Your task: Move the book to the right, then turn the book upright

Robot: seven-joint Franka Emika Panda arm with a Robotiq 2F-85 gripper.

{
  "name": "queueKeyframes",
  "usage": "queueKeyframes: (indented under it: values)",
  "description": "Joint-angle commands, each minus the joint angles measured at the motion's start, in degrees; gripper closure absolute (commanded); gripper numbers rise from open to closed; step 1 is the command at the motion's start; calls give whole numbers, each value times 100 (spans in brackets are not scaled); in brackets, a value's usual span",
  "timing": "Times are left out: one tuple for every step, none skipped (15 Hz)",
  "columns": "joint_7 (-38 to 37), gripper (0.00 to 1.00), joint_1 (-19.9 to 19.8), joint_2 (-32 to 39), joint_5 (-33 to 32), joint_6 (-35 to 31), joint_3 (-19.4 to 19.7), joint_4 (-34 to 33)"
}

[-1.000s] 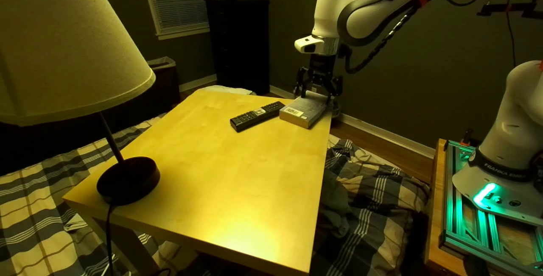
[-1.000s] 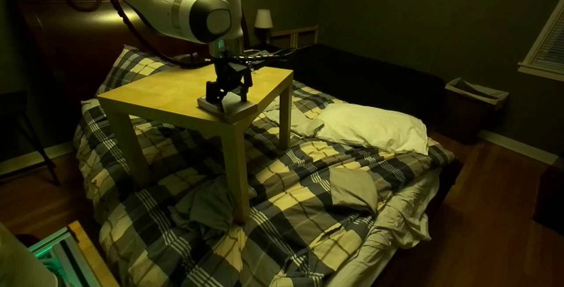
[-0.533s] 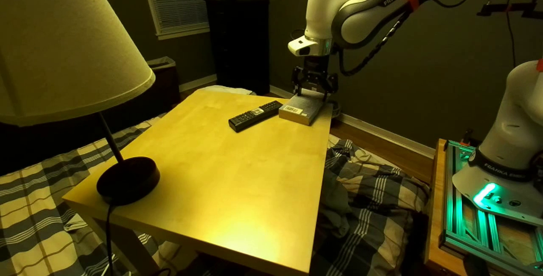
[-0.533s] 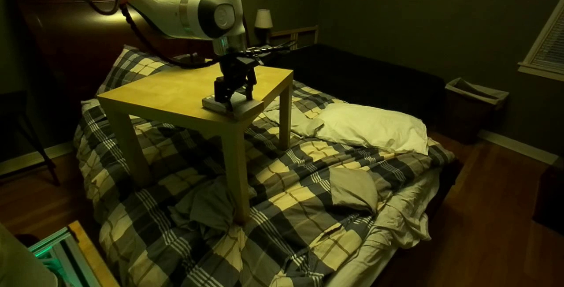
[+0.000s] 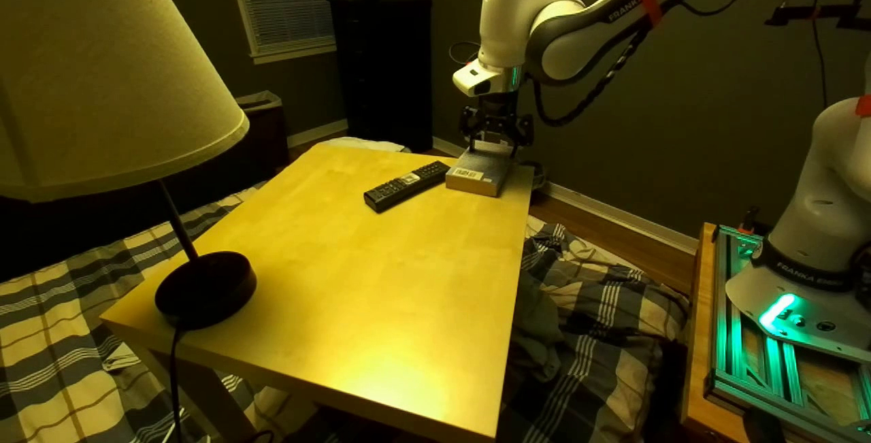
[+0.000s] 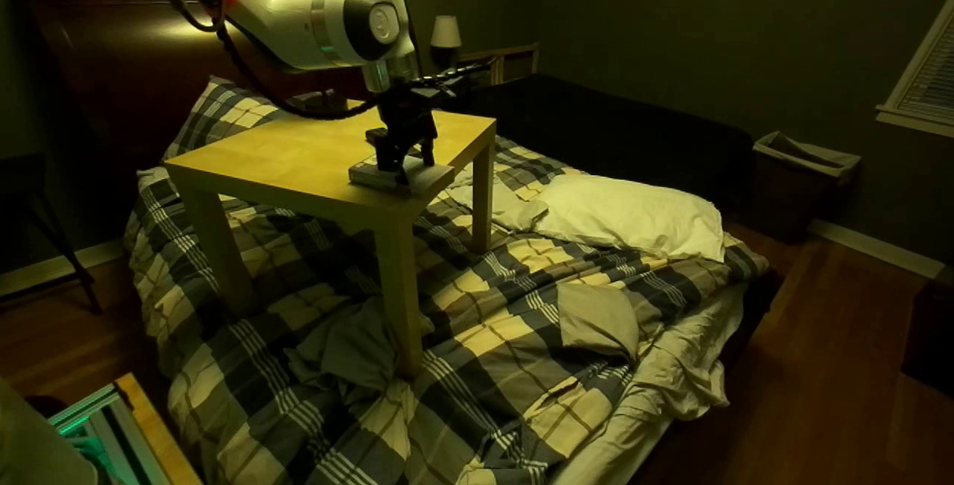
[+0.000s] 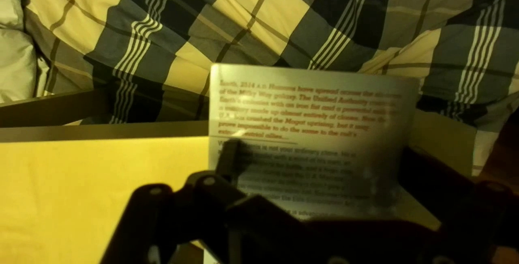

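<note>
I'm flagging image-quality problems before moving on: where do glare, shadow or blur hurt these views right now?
Wrist view: the book has blurred print, its lower lines shadowed, and the gripper nearly black; in an exterior view, bright glare near the closest edge of the pale wooden table; in an exterior view, a hazy highlight on the headboard.

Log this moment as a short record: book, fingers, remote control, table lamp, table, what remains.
Book: flat on the table, barcode facing up, near a corner
Fingers: spread apart, one over the book; contact unclear
Remote control: on the table beside the book
Table lamp: standing on the table
Table: standing on plaid bedding
Remaining: book not yet upright
</note>
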State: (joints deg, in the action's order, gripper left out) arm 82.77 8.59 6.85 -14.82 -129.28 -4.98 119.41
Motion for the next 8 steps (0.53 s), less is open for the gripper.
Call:
queueKeyframes:
  values:
    - [75, 0, -59, 300, -294, -10, -117, -189]
    - [88, 0, -59, 317, -311, -17, -132, -211]
    - [81, 0, -60, 324, -293, -10, -149, -226]
    - [77, 0, -64, 321, -196, 43, -170, -239]
    - [121, 0, -68, 293, -92, 112, -195, -267]
    - [75, 0, -61, 251, -75, 184, -205, -290]
    - [59, 0, -51, 208, -98, 273, -215, -324]
    - [87, 0, -42, 135, -108, 370, -233, -374]
